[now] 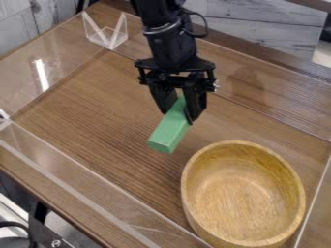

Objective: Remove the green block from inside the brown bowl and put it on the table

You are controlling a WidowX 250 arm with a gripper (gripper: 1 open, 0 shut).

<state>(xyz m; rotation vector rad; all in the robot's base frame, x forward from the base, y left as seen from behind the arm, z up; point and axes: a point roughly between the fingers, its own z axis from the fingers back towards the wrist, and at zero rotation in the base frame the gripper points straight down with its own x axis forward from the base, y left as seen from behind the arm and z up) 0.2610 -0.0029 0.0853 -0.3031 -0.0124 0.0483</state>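
My gripper (pixel 177 103) points down over the middle of the table (pixel 91 111), shut on the upper end of the green block (pixel 168 131). The block hangs tilted, its lower end close above the wood, to the upper left of the brown bowl (pixel 243 196). The bowl sits at the front right, and nothing lies inside it. Block and bowl rim are apart.
Clear acrylic walls (pixel 52 160) edge the tabletop on the left and front. A clear angled stand (pixel 104 31) sits at the back left corner. A grey ledge runs behind the table at the right.
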